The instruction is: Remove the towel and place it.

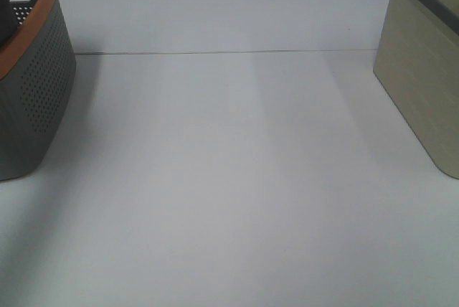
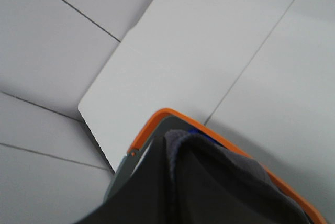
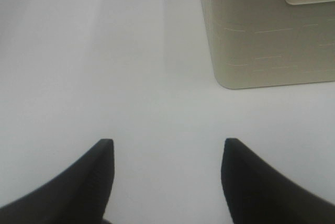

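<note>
Left gripper [image 2: 171, 153] clenched on my dark navy-charcoal terry towel [image 2: 235, 174] (fuzzy fold pinched between fingers), above grey perforated plastic basket with orange rim [image 2: 157, 118]. Right gripper [image 3: 167, 169] spread wide, holding nothing, over white table [image 3: 120, 62]; beige ribbed plastic bin [image 3: 261, 41] near.

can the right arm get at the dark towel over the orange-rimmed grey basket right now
Probably not easily: the right end effector hangs open by the beige plastic bin, while the dark terry towel hangs from the left gripper over the grey perforated orange-rimmed basket at the table's far left.
</note>
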`<state>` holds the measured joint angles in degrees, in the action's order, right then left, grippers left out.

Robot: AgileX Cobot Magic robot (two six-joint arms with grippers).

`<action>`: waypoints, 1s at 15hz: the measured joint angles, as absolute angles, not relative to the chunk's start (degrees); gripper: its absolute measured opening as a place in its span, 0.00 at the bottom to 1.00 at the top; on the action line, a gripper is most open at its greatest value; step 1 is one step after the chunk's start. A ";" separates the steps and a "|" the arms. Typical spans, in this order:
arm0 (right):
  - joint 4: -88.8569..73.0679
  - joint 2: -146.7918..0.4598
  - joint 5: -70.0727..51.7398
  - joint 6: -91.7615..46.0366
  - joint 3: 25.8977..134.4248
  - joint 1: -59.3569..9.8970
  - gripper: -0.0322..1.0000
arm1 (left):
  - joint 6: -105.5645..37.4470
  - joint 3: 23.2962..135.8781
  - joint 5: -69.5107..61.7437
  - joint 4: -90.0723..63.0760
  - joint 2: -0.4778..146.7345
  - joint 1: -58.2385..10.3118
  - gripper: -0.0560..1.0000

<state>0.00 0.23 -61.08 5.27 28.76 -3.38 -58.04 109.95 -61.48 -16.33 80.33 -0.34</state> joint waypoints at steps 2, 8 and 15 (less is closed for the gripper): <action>0.00 0.23 -61.08 5.27 28.76 -3.38 0.62 | -57.70 115.74 -61.71 -16.44 83.08 -3.55 0.05; -0.34 0.23 -60.91 5.27 28.76 -3.38 0.62 | -54.49 134.24 -62.17 -15.87 97.46 -11.80 0.05; -10.03 -10.89 -47.21 1.32 29.62 -3.38 0.62 | -50.31 138.31 -58.50 -8.19 112.99 -24.69 0.05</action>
